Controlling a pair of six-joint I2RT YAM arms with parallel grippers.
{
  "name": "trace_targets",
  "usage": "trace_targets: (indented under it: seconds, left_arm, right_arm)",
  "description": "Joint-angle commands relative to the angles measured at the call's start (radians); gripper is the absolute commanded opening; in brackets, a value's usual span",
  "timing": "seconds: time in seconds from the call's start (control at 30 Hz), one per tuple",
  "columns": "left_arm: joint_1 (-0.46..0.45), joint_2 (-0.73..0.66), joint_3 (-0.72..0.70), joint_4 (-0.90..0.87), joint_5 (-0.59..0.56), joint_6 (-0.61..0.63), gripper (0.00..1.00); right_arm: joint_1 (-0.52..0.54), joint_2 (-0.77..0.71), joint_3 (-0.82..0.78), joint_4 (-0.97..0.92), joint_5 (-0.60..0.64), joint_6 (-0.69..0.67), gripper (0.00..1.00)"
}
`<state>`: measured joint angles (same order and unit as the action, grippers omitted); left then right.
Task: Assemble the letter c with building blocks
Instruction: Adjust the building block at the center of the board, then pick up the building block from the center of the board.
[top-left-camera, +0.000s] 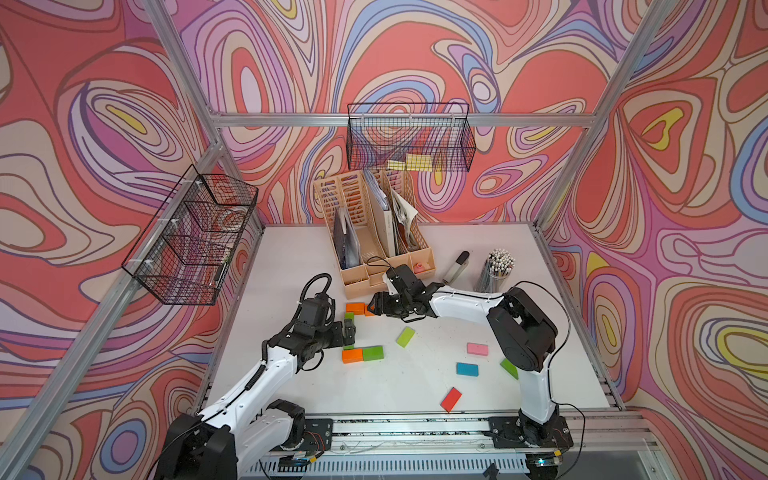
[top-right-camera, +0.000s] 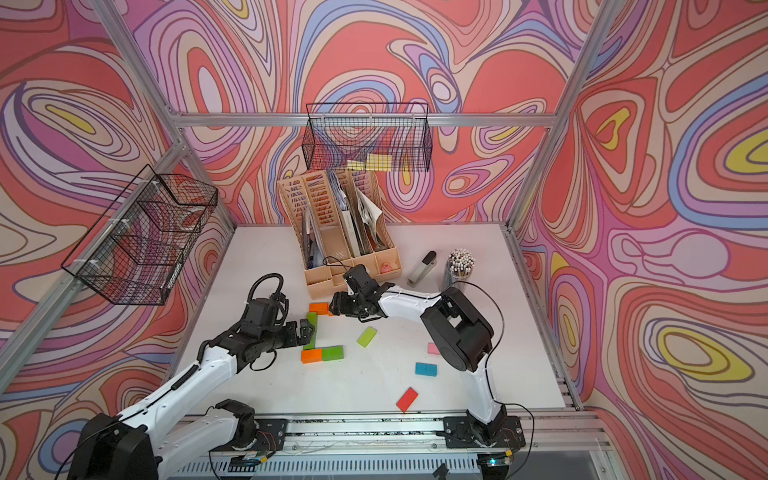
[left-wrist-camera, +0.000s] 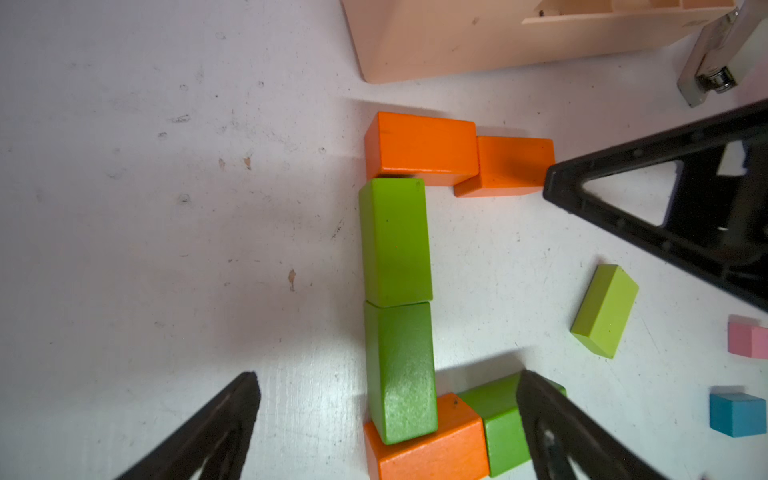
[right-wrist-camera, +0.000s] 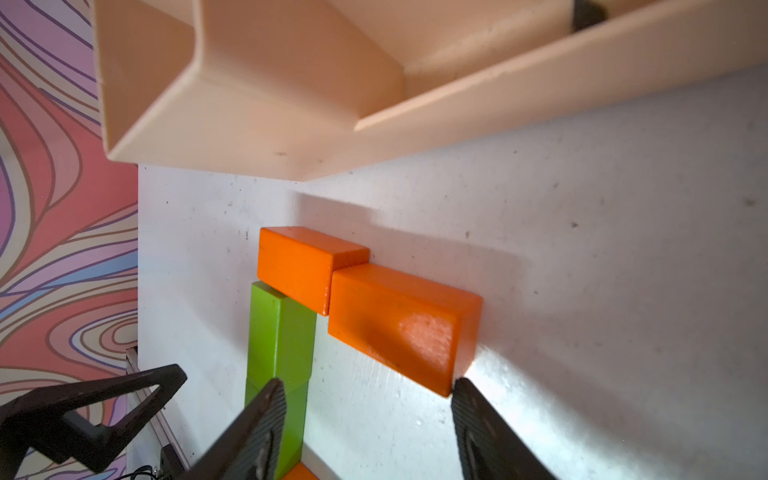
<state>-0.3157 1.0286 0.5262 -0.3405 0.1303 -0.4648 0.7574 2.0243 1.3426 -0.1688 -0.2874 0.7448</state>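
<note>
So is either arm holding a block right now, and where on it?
Nothing is held. Left gripper open, empty. Right gripper open too; one of its fingers only touches the end orange block at a corner.

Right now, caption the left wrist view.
Orange and green blocks form a C; right gripper fingertip touches its end block.

Orange and green rectangular blocks (top-left-camera: 362, 353) outline a C between the black left gripper (top-left-camera: 350, 329) and right gripper (top-left-camera: 371, 307); a lime block (top-left-camera: 405, 336), pink block (top-left-camera: 477, 348), blue block (top-left-camera: 467, 369) and red block (top-left-camera: 451, 399) lie scattered.
</note>
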Motion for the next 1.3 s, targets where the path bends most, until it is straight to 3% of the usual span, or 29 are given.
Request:
trace_targets:
  seconds: [0.0,0.13,0.3,0.47,0.57,0.77,0.93,1.07,1.17,1.27]
  left_arm:
    - [-0.004,-0.01,0.004,-0.006,-0.006,-0.002,0.99]
    - [-0.005,-0.01,0.005,-0.012,-0.013,-0.001,0.99]
    - [-0.005,-0.016,0.014,-0.026,-0.044,0.015,0.99]
    - [-0.008,-0.026,0.049,-0.024,-0.001,0.032,0.97]
    - [-0.04,-0.036,0.08,-0.045,-0.015,0.038,0.92]
    - [-0.111,-0.001,0.163,-0.131,-0.046,0.037,0.91]
    - [-0.119,0.0,0.205,-0.176,-0.051,0.013,0.91]
    - [-0.119,0.001,0.231,-0.197,-0.039,0.007,0.92]
    - [-0.119,0.01,0.235,-0.202,-0.04,0.006,0.93]
    - [-0.118,0.023,0.227,-0.195,-0.034,0.008,0.95]
  right_arm:
    - [-0.006,0.005,0.02,0.014,-0.002,0.001,0.68]
    - [-0.01,-0.026,0.009,-0.027,0.06,-0.012,0.68]
    - [-0.013,-0.128,-0.013,-0.166,0.244,-0.071,0.68]
    - [-0.022,-0.238,-0.052,-0.323,0.36,-0.136,0.66]
    - [-0.032,-0.303,-0.07,-0.424,0.37,-0.199,0.66]
    - [-0.04,-0.403,-0.107,-0.539,0.323,-0.391,0.67]
    - [-0.039,-0.384,-0.105,-0.578,0.242,-0.487,0.86]
    - [-0.036,-0.35,-0.113,-0.551,0.21,-0.535,0.9]
    - [-0.02,-0.305,-0.096,-0.555,0.223,-0.561,0.9]
    - [-0.006,-0.262,-0.078,-0.561,0.224,-0.589,0.8]
